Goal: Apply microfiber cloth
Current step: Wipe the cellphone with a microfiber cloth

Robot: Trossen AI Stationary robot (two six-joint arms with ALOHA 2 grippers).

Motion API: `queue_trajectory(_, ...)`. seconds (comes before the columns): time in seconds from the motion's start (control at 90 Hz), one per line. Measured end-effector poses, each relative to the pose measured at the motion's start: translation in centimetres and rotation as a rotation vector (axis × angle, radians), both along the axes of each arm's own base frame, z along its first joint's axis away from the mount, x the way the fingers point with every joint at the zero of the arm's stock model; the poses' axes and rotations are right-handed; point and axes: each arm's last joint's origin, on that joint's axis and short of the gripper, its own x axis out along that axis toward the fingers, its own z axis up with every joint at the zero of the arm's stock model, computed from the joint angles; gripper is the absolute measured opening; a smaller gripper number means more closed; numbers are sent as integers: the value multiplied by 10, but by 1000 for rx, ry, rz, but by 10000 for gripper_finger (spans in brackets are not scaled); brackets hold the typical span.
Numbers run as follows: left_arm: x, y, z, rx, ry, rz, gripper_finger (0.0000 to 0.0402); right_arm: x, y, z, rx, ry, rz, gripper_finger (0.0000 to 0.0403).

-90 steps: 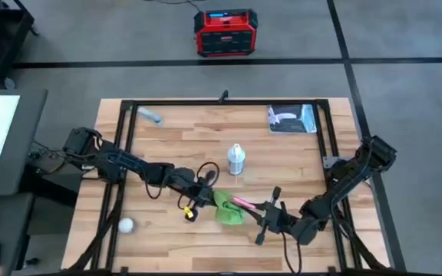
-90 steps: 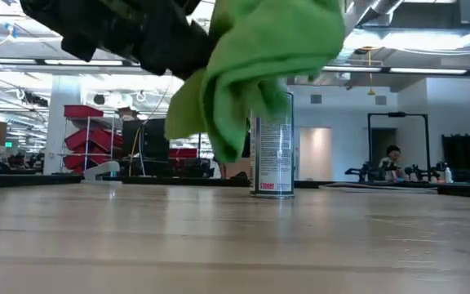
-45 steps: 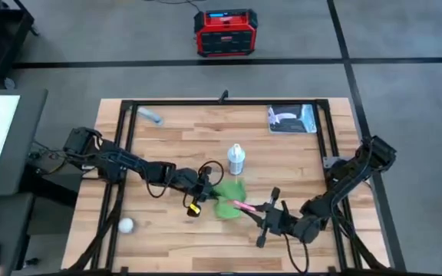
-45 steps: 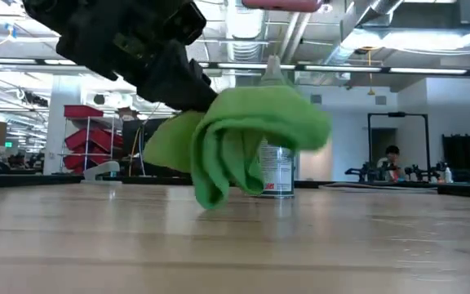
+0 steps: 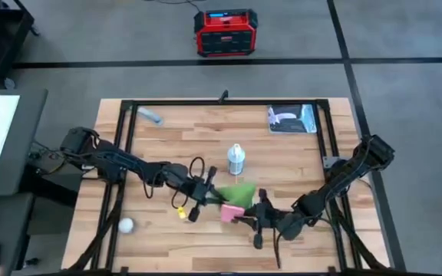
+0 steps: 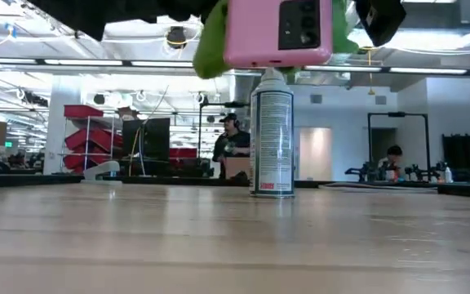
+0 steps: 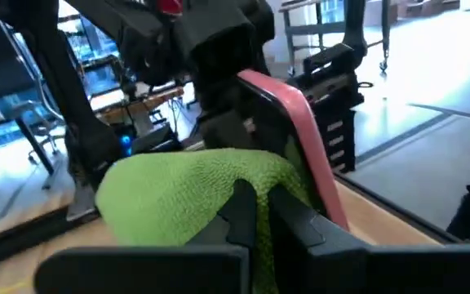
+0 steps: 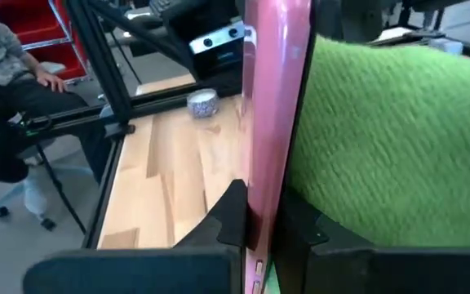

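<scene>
high: straight down, whole table (image 5: 167, 138) | low: table-level, close | both share spray can (image 6: 272, 131)

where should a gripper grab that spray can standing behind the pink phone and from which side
Grip the spray can around the middle of its straight upright body, coming in level from the side. Its narrow capped top offers little hold, and the right gripper with the pink phone and the green cloth crowd its near side.

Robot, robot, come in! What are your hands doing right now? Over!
Left hand shut on cloth. Right hand shut on pink phone, held upright. Cloth against phone, both off table. Spray can stands behind.
</scene>
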Motion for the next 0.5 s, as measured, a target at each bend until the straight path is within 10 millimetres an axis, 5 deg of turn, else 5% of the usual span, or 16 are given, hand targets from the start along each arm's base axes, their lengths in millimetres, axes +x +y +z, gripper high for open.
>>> queue_trajectory(0.289,-11,-3,21,32,-84,-12,0,3,-6,-2,-40,25,-1,15)
queue_trajectory(0.5,-15,-5,-11,19,148,-10,0,1,-5,20,-168,-104,-85,15)
